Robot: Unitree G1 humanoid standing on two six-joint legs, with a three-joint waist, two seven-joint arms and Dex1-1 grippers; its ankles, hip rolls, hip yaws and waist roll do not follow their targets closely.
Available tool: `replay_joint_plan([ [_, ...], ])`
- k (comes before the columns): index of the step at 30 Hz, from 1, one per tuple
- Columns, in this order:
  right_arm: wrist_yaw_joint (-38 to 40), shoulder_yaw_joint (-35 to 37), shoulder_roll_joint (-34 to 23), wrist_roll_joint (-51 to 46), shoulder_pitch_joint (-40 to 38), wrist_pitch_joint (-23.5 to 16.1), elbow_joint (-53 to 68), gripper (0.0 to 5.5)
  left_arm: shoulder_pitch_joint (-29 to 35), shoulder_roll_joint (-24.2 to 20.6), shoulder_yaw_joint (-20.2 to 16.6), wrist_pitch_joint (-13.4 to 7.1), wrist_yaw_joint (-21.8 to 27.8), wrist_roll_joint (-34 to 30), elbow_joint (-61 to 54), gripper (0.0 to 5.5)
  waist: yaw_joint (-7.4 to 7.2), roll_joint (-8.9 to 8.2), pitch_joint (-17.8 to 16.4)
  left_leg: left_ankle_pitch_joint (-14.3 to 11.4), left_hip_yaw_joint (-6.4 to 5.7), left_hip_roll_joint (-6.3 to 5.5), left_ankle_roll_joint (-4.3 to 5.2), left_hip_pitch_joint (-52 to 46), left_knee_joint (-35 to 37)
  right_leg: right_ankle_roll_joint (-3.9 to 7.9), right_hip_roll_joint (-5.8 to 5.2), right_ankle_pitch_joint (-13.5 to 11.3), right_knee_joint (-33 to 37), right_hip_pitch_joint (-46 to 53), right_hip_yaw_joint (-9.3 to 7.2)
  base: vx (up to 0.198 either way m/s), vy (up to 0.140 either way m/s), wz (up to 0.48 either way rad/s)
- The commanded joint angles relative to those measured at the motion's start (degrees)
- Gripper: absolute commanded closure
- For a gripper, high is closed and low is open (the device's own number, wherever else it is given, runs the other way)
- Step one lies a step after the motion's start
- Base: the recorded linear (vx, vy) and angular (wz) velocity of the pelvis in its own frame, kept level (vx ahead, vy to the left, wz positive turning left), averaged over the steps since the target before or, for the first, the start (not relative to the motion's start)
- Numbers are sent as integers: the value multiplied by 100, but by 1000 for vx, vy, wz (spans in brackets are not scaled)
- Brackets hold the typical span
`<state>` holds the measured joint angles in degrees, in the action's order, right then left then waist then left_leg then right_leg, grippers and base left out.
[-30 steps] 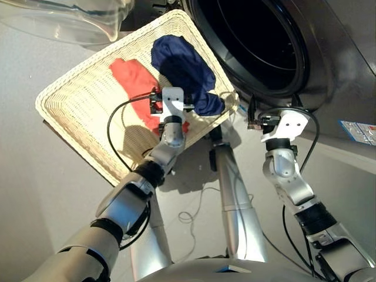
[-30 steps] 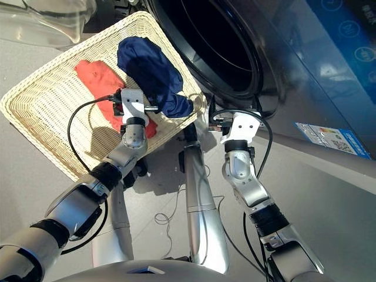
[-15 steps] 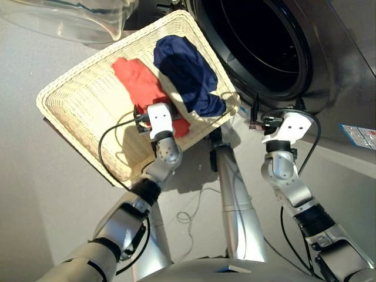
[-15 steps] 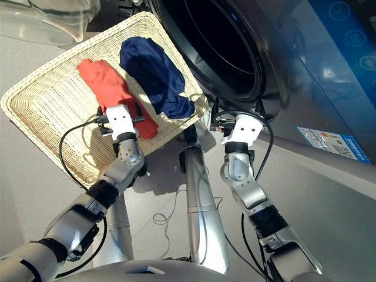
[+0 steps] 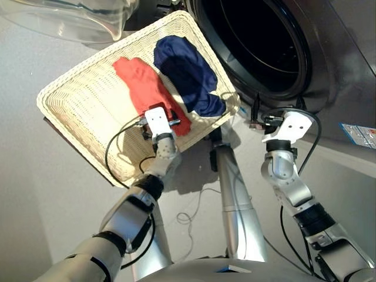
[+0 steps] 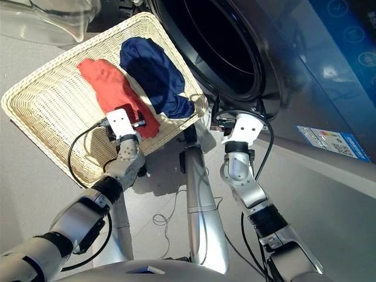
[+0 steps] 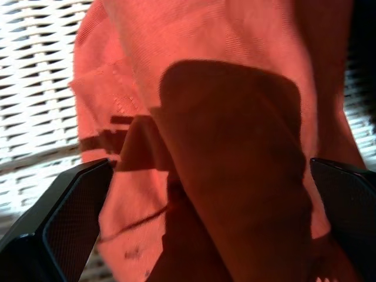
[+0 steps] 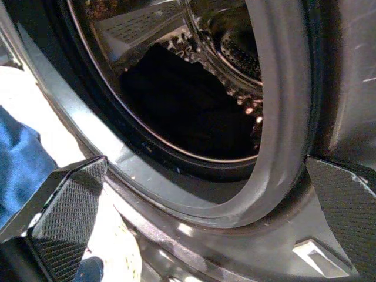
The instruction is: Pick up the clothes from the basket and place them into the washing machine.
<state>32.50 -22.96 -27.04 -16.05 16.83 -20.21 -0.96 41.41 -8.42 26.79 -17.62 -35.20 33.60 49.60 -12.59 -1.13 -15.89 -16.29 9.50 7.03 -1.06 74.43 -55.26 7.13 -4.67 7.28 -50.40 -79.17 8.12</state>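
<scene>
Robot body: silver arms, black joints, white wrist blocks.

Both arms have brushed silver-grey shells in rounded segments, broken by black ribbed collars at the joints. Left hand point(image 5: 157, 122): white boxy housing on a rounded grey wrist, with a thin black cable looping from it back toward the forearm. Right hand point(image 5: 256, 115): white block with two small dark screw holes, black cable arcing around it. Fingers point(image 7: 56, 229) are black, wedge-shaped and faced with a fine cross-hatched texture.

Red-orange garment point(image 5: 147, 88) and navy garment point(image 5: 188, 73) on cream woven basket point(image 5: 76, 94)
</scene>
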Motion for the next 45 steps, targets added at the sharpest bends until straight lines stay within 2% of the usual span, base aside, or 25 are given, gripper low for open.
replay_joint_plan([
  [1, -84, -56, -153, -55, -64, -197, 828, 0, 241, 23, 52, -43, 96, 114, 231, 0, -107, -21, 25, 381, -274, 48, 110, 363, 26, -436, -70, -351, 241, 45, -368, 0, 0, 0],
  [6, -180, -21, -199, -102, -102, -175, 947, 0, 449, -67, 18, -35, 265, 359, 359, 0, -149, -9, -18, 371, -243, 65, 115, 387, 8, -434, -49, -361, 233, 4, -346, 0, 0, 0],
  [10, -268, -24, -191, -161, -118, -156, 1038, 0, 591, -231, -91, 89, 484, 605, 854, 0, -180, -19, -47, 351, -219, 109, 121, 405, -31, -429, -22, -371, 232, -16, -338, 0, 0, 0],
  [11, -315, -30, -194, -182, -117, -146, 1055, 0, 628, -286, -131, 159, 569, 682, 1048, 390, -189, -24, -52, 339, -210, 122, 122, 412, -59, -431, -10, -367, 217, -31, -335, 0, 0, 0],
  [12, -346, -33, -185, -193, -121, -128, 1075, 0, 658, -313, -196, 267, 607, 713, 1293, 550, -196, -25, -53, 337, -201, 134, 127, 409, -56, -429, -3, -368, 223, -34, -336, 0, 0, 0],
  [16, -442, -16, -232, -253, -203, -99, 1166, 0, 776, -443, -272, 487, 656, 557, 1744, 550, -215, -17, -54, 323, -198, 171, 126, 431, -102, -425, 24, -375, 220, -46, -332, 0, 0, 0],
  [21, -520, 58, -269, -292, -290, -87, 1237, 0, 754, -506, -447, 629, 669, 532, 2100, 550, -187, 15, -11, 310, -228, 158, 112, 473, -152, -415, 24, -368, 175, -85, -358, 0, 0, 0],
  [28, -567, 63, -292, -385, -330, -83, 1388, 0, 715, -526, -609, 674, 607, 565, 2262, 550, -140, 28, 44, 344, -252, 126, 117, 487, -118, -405, -10, -370, 155, -96, -390, 0, 0, 0],
  [30, -551, 55, -300, -356, -307, -70, 1370, 0, 682, -506, -622, 620, 582, 595, 2188, 550, -121, 21, 46, 356, -253, 112, 118, 478, -102, -405, -22, -368, 154, -81, -400, 0, 0, 0],
  [32, -527, 43, -289, -330, -284, -74, 1351, 0, 584, -456, -609, 469, 539, 631, 1900, 550, -79, 25, 43, 366, -257, 92, 115, 474, -95, -410, -32, -356, 139, -65, -414, 0, 0, 0],
  [36, -488, 21, -405, -23, -171, -102, 1250, 0, 20, -475, -252, 80, 362, 42, 372, 550, 51, 65, 28, 413, -273, 34, 100, 451, -16, -425, -58, -360, 159, -24, -425, 0, 0, 0],
  [37, -479, 18, -511, 214, -110, -76, 1228, 0, -228, -577, -174, -38, 353, -169, -230, 550, 107, 80, 24, 421, -281, 13, 96, 446, 6, -428, -61, -354, 151, -19, -431, 0, 0, 0],
  [40, -237, 102, -905, 1310, 94, 17, 1147, 0, -1017, -1016, -125, -222, 409, -876, -1901, 550, 252, 126, 12, 408, -314, -44, 83, 449, 25, -440, -69, -316, 139, 3, -444, 0, 0, 0],
  [43, -176, 204, -1294, 2103, 272, 93, 1101, 0, -1813, -1523, -279, -316, 703, -1447, -3117, 550, 389, 158, 20, 382, -319, -74, 69, 449, 16, -448, -76, -273, 96, -15, -441, 0, 0, 0],
  [45, -211, 187, -1562, 2464, 432, 134, 1003, 0, -2170, -1787, -414, -440, 997, -1459, -3572, 550, 458, 184, 54, 366, -320, -86, 62, 459, -3, -444, -86, -260, 67, -46, -431, 0, 0, 0],
])
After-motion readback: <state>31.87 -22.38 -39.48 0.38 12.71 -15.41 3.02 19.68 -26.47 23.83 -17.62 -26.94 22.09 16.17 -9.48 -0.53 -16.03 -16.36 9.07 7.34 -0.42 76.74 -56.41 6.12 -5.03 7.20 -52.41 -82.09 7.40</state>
